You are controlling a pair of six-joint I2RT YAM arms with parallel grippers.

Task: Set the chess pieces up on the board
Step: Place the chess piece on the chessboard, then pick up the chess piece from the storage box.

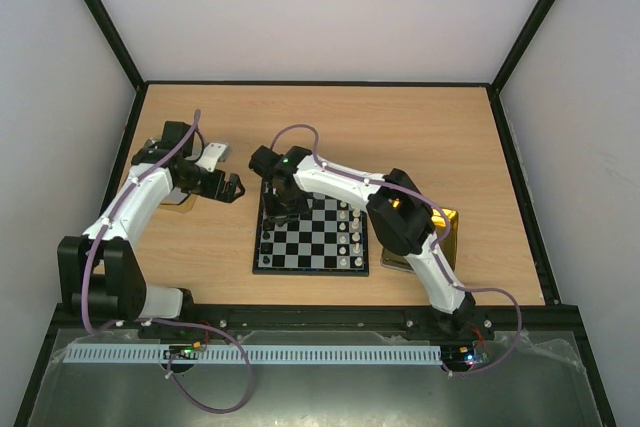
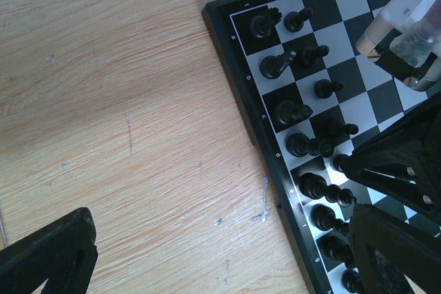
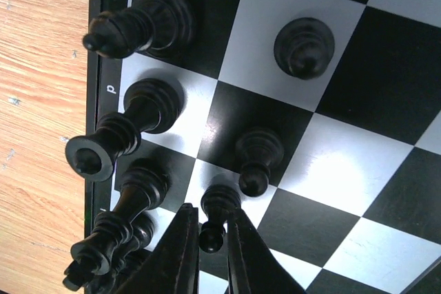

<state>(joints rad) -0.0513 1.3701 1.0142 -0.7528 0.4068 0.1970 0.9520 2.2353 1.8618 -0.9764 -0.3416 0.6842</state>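
The board (image 1: pixel 315 234) lies at the table's middle. Black chess pieces (image 1: pixel 268 237) stand in its two left columns and white ones (image 1: pixel 350 235) in its right columns. My right gripper (image 1: pixel 283 209) hangs over the black side. In the right wrist view its fingers (image 3: pixel 180 253) are on either side of the head of a black pawn (image 3: pixel 219 204), which stands on a pale square of the board (image 3: pixel 358 87). My left gripper (image 1: pixel 235 187) is open and empty over bare wood, just left of the board (image 2: pixel 234 46).
A gold tin (image 1: pixel 455 232) sits at the board's right edge, under the right arm. A second gold object (image 1: pixel 180 202) lies under the left arm. Pale walls enclose the table. In the left wrist view the right arm's wrist (image 2: pixel 406 25) hangs over the board.
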